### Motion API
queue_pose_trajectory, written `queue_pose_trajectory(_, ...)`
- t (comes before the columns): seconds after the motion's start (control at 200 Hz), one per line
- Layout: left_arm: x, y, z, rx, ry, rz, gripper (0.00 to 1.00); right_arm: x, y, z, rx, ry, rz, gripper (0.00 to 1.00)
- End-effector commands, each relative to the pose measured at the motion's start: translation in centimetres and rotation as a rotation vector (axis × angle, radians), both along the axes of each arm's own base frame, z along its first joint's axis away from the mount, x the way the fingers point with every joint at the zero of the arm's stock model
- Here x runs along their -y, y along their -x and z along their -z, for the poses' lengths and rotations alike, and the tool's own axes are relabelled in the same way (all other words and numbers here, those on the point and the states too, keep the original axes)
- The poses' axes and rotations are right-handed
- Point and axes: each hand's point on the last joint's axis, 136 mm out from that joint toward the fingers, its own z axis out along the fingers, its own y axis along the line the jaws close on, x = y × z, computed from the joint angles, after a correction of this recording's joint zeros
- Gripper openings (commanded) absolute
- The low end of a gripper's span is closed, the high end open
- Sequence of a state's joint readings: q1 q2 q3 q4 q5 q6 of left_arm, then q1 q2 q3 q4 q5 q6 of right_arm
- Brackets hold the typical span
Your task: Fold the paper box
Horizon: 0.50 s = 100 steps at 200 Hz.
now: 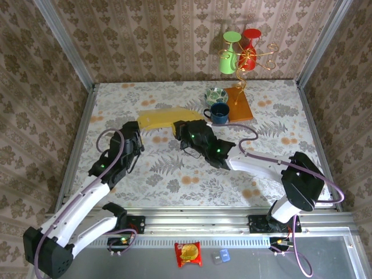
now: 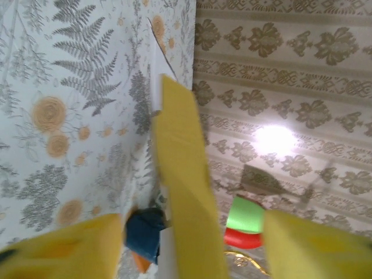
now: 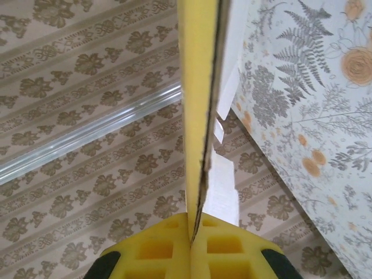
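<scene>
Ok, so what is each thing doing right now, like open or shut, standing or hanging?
paper box: pinched at one edge, not folded into shape
right tool: shut on the paper box
left tool: open, a pad on either side of the box edge
blue mug: upright
bowl: upright
green cup: hanging on the gold stand
red cup: hanging on the same stand

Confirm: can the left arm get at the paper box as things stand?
Probably yes. The left tool is open, with the paper box standing edge-on between its fingers and nothing else in that gap. The right tool is shut on the box's other end, which should hold it steady.
</scene>
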State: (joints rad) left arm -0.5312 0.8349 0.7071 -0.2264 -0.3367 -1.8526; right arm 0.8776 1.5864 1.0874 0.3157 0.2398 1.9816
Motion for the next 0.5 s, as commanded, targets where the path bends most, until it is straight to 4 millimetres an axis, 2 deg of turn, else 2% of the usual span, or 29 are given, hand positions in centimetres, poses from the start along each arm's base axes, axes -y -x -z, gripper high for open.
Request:
queue_pose_trajectory(0.0, -1.9, 2.3, -2.5, -0.033, -0.186, 0.08, 0.81, 0.9, -0.4, -3.8, 0.043, 0.01, 0.03, 0.0)
queue_pose_trajectory(0.135, -6.1, 5.4, -4.3, -0.14, -0.428, 0.101, 0.82, 2.2, 1.0, -7.0, -0.009, 0.047, 0.034, 0.0)
queue_pose_trajectory(0.255, -8.5, 7.0, -6.5, -0.164, -0.565, 0.101, 0.83, 4.5, 3.3, -9.2, -0.083, 0.115, 0.053, 0.0)
queue_pose_trajectory(0.345, -9.6, 7.3, -8.4, -0.156, -0.649, 0.106, 0.82, 6.0, 4.9, -11.0, -0.116, 0.149, 0.059, 0.0)
queue_pose_trajectory(0.37, -9.8, 7.2, -9.0, -0.152, -0.671, 0.111, 0.82, 6.4, 5.3, -10.7, -0.143, 0.173, 0.055, 0.0)
queue_pose_trajectory(0.385, -9.8, 7.1, -9.3, -0.153, -0.682, 0.119, 0.81, 6.6, 5.6, -10.9, -0.153, 0.176, 0.052, 0.0)
queue_pose_trajectory(0.4, -9.8, 7.0, -9.7, -0.149, -0.692, 0.124, 0.8, 7.3, 6.2, -12.2, -0.146, 0.156, 0.051, 0.0)
queue_pose_trajectory(0.495, -8.9, 5.4, -11.2, -0.13, -0.722, 0.202, 0.75, 9.0, 7.8, -13.4, -0.192, 0.204, 0.049, 0.0)
